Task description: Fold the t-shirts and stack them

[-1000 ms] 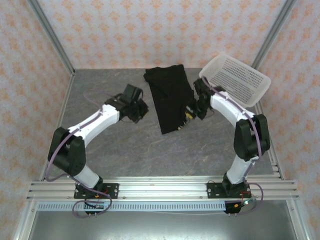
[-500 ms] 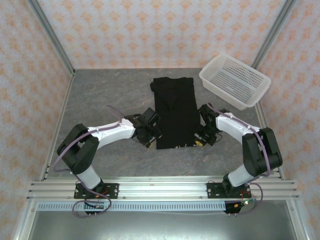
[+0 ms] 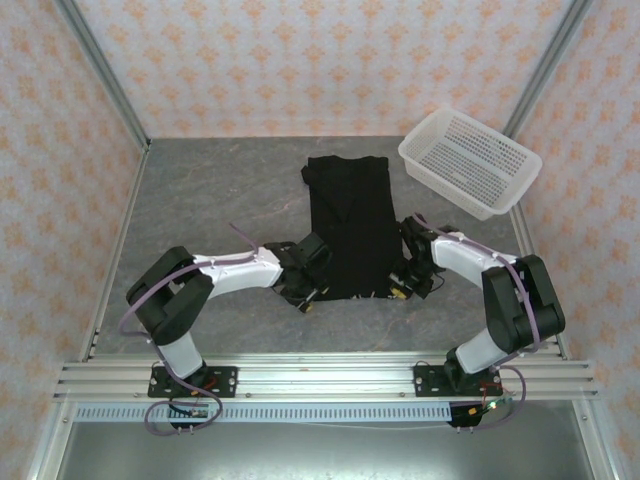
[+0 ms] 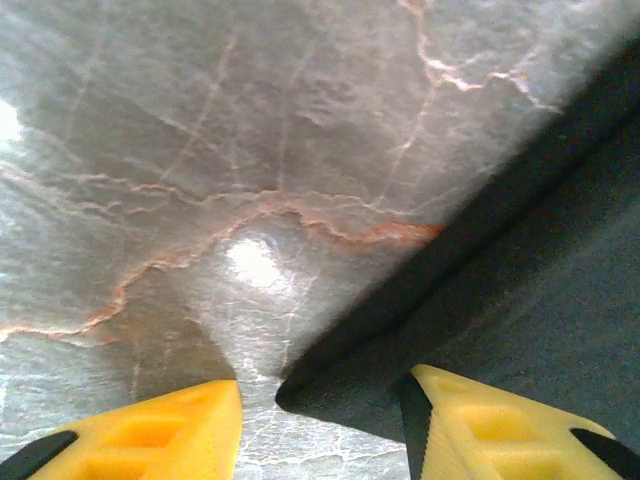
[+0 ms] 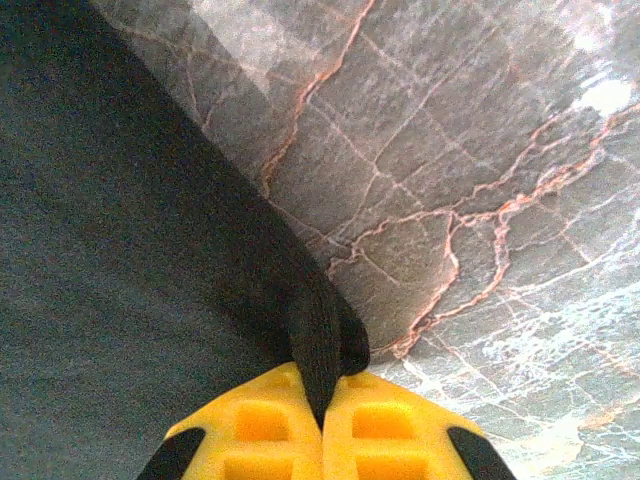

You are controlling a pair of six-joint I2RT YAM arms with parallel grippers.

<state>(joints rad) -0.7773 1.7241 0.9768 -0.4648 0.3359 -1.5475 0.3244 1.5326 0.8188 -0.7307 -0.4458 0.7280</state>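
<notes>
The right claw (image 5: 322,388) is closed on the t-shirt (image 5: 120,250): in its wrist view a fold of black cloth is squeezed between the two yellow fingers. The left claw (image 4: 325,400) stands apart. Its fingers straddle the other near corner of the t-shirt (image 4: 520,300), and the cloth lies between them without being pinched.

From above, the left claw (image 3: 305,290) and right claw (image 3: 405,285) sit at the two near corners. The t-shirt (image 3: 350,225) runs away from them as one long narrow black panel, flat on the worktop (image 3: 220,190). Its plain side is up and no print shows.

Judging by that narrow shape, the sides are already folded in and the cloth is laid out straight. The end-to-end fold looks like what remains. It would need the left claw to close on its corner, and then both corners to be carried to the far end. No finished pile is in view, so the stacking is not yet done.

Beyond the right claw, toward the far right corner, a white perforated basket (image 3: 470,160) rests well apart from the cloth. Under both claws the worktop (image 4: 200,150) is grey stone-patterned with reddish veins and bright glare spots. It looks smooth, so cloth should slide on it easily. Papered walls (image 3: 330,60) with a pale orange motif close in three sides, with metal posts in the far corners. An aluminium rail (image 3: 320,378) carries the arm bases along the near edge.
</notes>
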